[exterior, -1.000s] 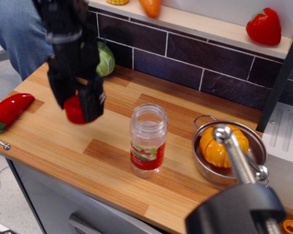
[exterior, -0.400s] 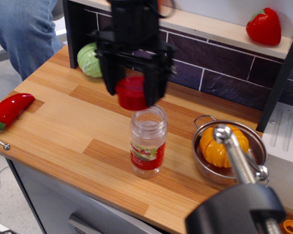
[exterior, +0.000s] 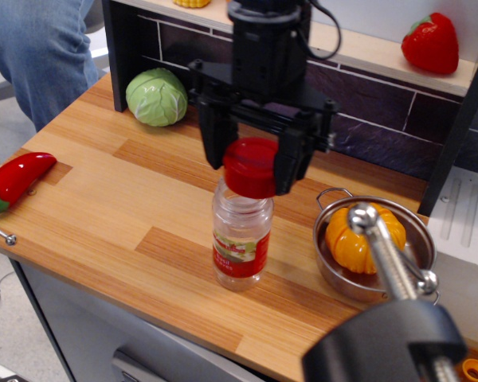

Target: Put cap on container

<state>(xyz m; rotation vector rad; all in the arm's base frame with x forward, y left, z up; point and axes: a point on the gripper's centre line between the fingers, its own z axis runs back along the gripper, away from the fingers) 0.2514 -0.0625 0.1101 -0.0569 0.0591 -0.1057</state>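
You had the gripper [exterior: 252, 165] clamped on the cap [exterior: 251, 166], one black finger on each side of it. The cap was bright red and round, and it sat directly over the mouth of the container [exterior: 241, 235]. Its lower edge met or nearly met the jar's rim; from this angle you could not tell whether it was seated on the rim or just above it.

The container stood upright on the wooden counter [exterior: 103, 223], near the middle of the view. It was clear plastic, with a red-and-white label band around its lower body.

Around your work area, the green cabbage [exterior: 156, 96] lay at the back of the counter, to the left of the arm in the picture and well apart from the jar. The red chili pepper [exterior: 14, 180] lay at the left edge of the counter, also well apart. To the right of the jar in the picture, the steel pot [exterior: 333, 263] stood near it with the orange pumpkin [exterior: 362, 238] inside. The strawberry [exterior: 432, 43] rested on the shelf at the upper right. A blurred grey clamp [exterior: 386, 326] with a metal screw filled the lower right foreground and hid part of the pot. A person's jeans [exterior: 33, 52] showed at the upper left.
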